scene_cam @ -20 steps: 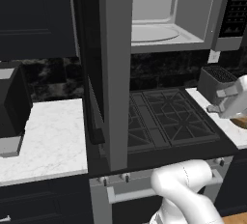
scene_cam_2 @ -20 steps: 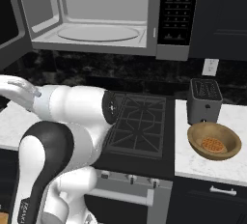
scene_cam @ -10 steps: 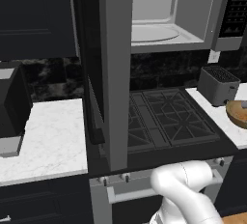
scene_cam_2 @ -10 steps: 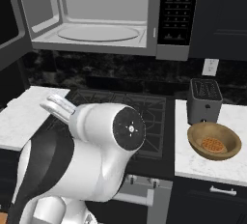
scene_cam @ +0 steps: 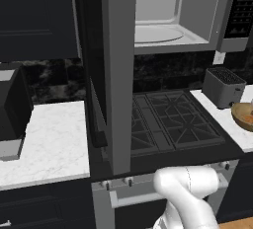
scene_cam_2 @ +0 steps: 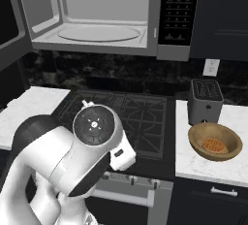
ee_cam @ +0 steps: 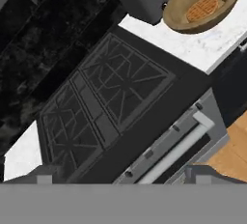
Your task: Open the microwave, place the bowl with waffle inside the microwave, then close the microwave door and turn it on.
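Door (scene_cam: 117, 70) stands wide open and my arm has swung back from the left counter toward centre frame — opening's done. Jaws spread wide, empty. Bowl (scene_cam_2: 215, 141) with waffle (scene_cam_2: 213, 145) waits lower right, beside the toaster (scene_cam_2: 205, 100) — I'd say the pickup comes next.

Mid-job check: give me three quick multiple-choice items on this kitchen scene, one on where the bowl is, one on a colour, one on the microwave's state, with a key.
1. Where does the bowl sit?
A. on the stove
B. on the counter in front of the toaster
C. inside the microwave

2. What colour is the waffle?
A. orange-brown
B. green
C. white

3. The microwave door is:
A. shut
B. missing
C. swung wide open

Key: 1 B, the bowl rests on the white counter near the toaster. 2 A, an orange-brown gridded disc lies in the bowl. 3 C, the cavity and turntable are exposed.
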